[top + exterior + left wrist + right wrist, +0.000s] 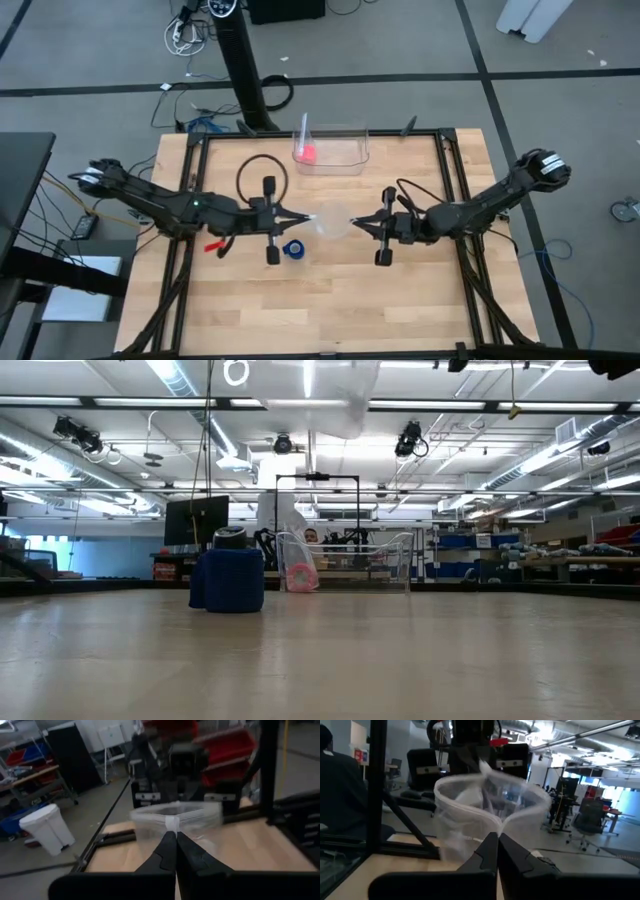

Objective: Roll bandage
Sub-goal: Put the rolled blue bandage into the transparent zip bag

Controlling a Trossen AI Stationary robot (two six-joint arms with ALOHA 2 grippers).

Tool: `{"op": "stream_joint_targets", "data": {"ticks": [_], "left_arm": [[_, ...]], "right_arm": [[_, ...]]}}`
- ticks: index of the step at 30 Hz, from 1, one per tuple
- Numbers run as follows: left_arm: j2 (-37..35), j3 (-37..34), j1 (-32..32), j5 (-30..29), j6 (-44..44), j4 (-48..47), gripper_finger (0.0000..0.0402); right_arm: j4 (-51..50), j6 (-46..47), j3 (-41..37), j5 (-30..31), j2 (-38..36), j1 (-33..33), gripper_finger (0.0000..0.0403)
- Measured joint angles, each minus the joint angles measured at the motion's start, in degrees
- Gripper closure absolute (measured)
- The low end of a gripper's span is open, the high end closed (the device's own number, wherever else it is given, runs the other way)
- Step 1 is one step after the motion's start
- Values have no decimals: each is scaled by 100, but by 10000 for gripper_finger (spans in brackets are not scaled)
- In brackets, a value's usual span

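With the rolled blue bandage (292,248) already standing mid-bench, nearer the left edge, both arms hold a clear plastic bag (333,219) aloft, left fingers (172,851) and right fingers (495,851) each pinching its rim, so bagging seemingly comes next.

You have no text, label, brand or number to read here; the signs in the room behind the table, in the low view's background, are too small to make out.
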Motion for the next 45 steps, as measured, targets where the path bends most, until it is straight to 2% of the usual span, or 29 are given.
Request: {"op": "stream_joint_targets", "data": {"ticks": [8,16,19,25,29,34,37,41,45], "left_arm": [[335,0,193,37,-7,-70,401],[362,0,197,104,-17,-263,401],[360,0,184,-283,-41,-617,401],[362,0,114,-1721,-620,-2187,401],[288,0,76,-1975,-1082,-2866,401],[50,-2,-90,-2328,-1237,-3221,401],[-159,-2,-168,-2600,-1379,-3418,401],[-334,-2,-196,-2810,-1546,-3698,401],[-419,-2,-192,-2880,-1681,-3920,401]], "right_arm": [[-637,20,772,-274,613,-347,401],[-1390,118,1530,-577,1186,-666,399],[-1967,410,1664,-426,1154,-687,390],[-3592,1240,1669,279,594,-523,340],[-4350,1755,1667,405,449,-308,295],[-4258,2285,1264,369,573,-142,247],[-3417,2583,870,116,811,-144,227],[-2355,2594,790,-205,1595,-235,207],[-2261,2614,1298,-718,2565,-458,191]]}}
